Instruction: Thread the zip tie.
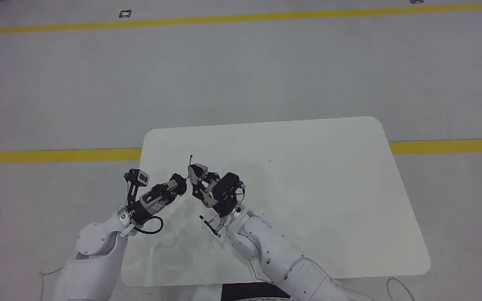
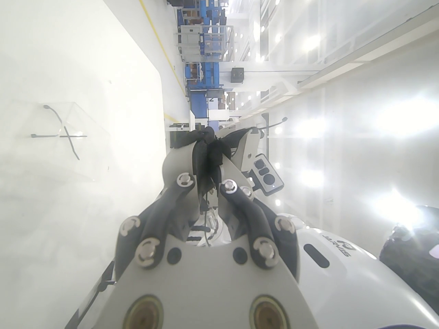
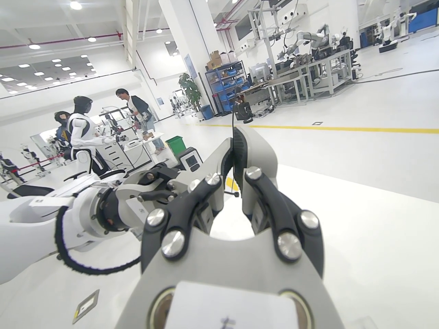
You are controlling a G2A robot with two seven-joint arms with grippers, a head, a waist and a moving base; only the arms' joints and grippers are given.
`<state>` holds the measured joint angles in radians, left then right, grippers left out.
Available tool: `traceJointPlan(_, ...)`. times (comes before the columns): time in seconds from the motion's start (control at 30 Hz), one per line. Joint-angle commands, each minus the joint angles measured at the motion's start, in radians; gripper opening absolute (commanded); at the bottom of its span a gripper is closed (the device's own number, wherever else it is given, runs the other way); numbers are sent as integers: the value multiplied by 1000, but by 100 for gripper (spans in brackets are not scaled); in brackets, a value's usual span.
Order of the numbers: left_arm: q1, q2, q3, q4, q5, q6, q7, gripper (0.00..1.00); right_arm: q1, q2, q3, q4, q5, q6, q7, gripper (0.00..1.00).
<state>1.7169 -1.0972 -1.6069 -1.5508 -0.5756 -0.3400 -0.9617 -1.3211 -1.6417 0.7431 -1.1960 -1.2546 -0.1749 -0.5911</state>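
Your white tabletop (image 1: 324,196) carries both arms over its near-left part, their claws close together and facing each other.

Your right claw (image 3: 236,138) is clenched on the zip tie (image 3: 233,118). The thin black strap is pinched between its fingertips and stands upright. One length pokes up past the tips, and the other hangs down between the fingers with a small block at its lower end. From above you see the same strap (image 1: 190,162) sticking up just over the two claws.

Your left claw (image 2: 207,145) is clenched too, its black pads (image 2: 200,159) pressed together just beside the right one. You cannot tell whether anything lies between them.

Off to the side, a clear tray (image 2: 91,118) rests on the tabletop, well apart from the claws. Inside it lie a few spare zip ties (image 2: 56,128), crossing one another.
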Motion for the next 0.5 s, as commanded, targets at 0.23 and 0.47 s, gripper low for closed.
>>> traceJointPlan(0.23,0,0,0,0,0,0,0,0,5,-2,2,8,3,7,-2,0)
traceJointPlan(0.47,0,0,0,0,0,0,0,0,6,-2,3,9,5,1,4,0)
